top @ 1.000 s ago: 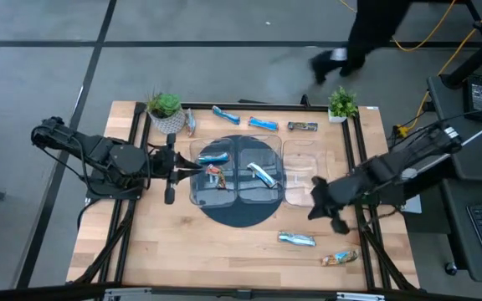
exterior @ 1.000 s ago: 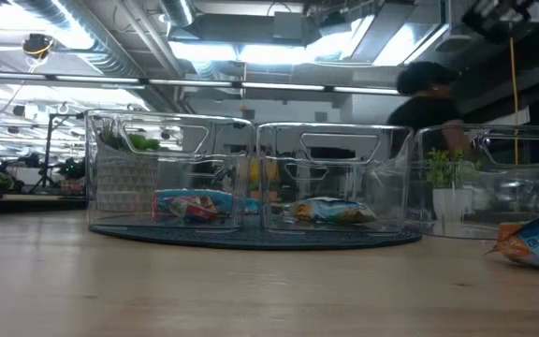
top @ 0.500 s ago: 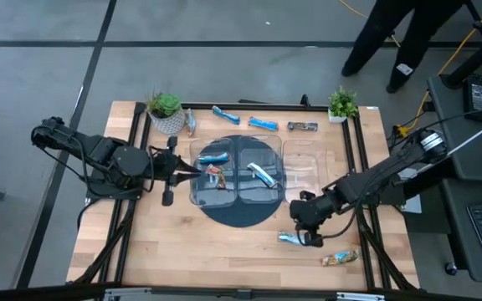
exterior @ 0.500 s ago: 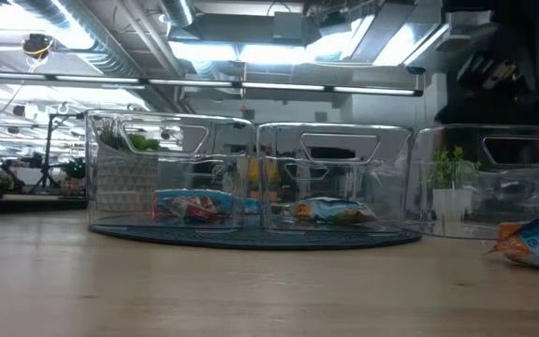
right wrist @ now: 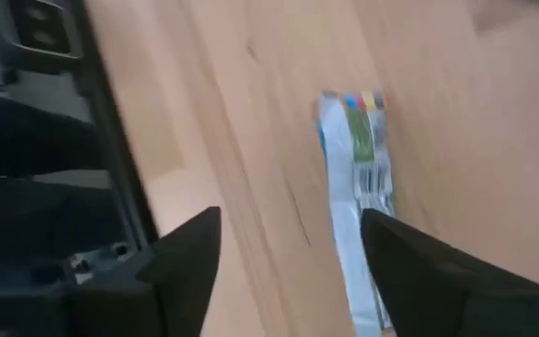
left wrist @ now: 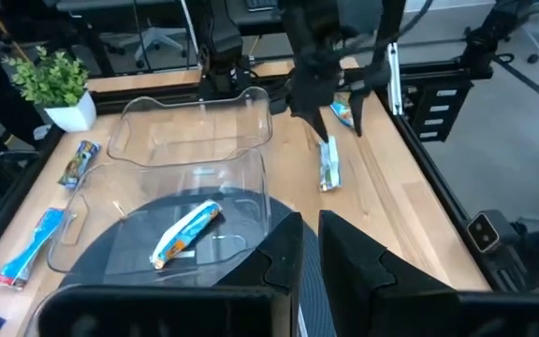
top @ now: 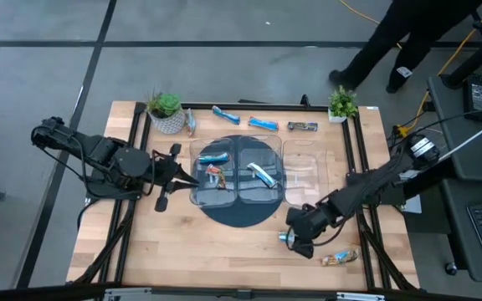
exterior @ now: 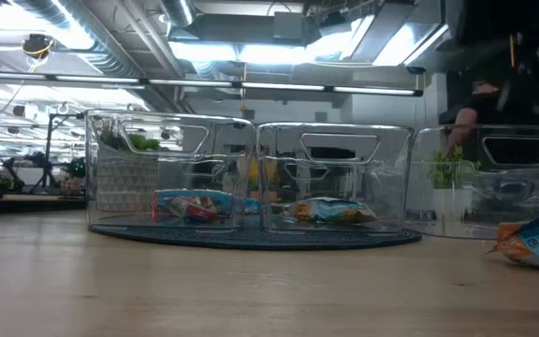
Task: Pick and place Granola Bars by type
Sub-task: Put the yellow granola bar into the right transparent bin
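Observation:
My right gripper [right wrist: 293, 245] stands open just above a silver-blue granola bar [right wrist: 356, 178] that lies flat on the wood near the table's front edge [top: 284, 238]; one finger is over the bar's near end without touching it. A tan-orange bar [top: 340, 258] lies to the bar's right. My left gripper [left wrist: 309, 245] is shut and hovers beside the left clear tray [top: 201, 191]. That tray holds a blue bar [top: 214, 156] and a tan bar [top: 217, 176]. The middle tray holds a silver-blue bar [top: 263, 174].
Three clear trays stand side by side, two on a dark round mat [top: 239, 213], the right one [top: 304, 177] with nothing in it. Several bars [top: 263, 124] lie along the far edge between two potted plants [top: 166, 109]. A person [top: 400, 38] walks beyond the table.
My right gripper has come down and toward the table's near left, from beside the right tray to just over the silver-blue bar, rolling as it went. My left gripper has turned a little in place. The person behind the table has walked on.

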Robot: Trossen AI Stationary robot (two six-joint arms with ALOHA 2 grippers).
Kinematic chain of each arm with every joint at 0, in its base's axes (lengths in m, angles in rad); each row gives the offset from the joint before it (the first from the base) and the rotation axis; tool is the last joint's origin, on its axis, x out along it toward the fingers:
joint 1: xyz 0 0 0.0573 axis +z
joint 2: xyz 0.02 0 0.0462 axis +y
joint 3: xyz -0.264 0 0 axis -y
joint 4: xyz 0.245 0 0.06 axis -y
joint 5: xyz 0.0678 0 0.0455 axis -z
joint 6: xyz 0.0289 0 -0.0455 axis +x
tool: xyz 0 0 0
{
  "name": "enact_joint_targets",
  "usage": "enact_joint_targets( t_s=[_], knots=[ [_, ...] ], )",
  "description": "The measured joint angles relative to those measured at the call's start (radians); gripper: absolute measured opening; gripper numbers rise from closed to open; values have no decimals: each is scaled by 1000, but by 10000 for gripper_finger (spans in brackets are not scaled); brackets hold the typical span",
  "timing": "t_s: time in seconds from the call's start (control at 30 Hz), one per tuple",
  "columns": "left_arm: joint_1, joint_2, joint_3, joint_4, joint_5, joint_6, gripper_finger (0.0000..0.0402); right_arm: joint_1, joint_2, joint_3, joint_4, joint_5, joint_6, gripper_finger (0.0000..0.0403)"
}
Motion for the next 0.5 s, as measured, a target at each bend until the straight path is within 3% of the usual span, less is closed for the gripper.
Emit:
enact_joint_targets(
  t_s=[0.17, 0.5],
  knots=[
    [0, 0, 0, 0, 2, 7, 31, 19, 87, 0, -6, 0, 74, 273],
    [0, 0, 0, 2, 13, 5, 31, 28, 236, 4, -27, -23, 102, 268]
  ],
)
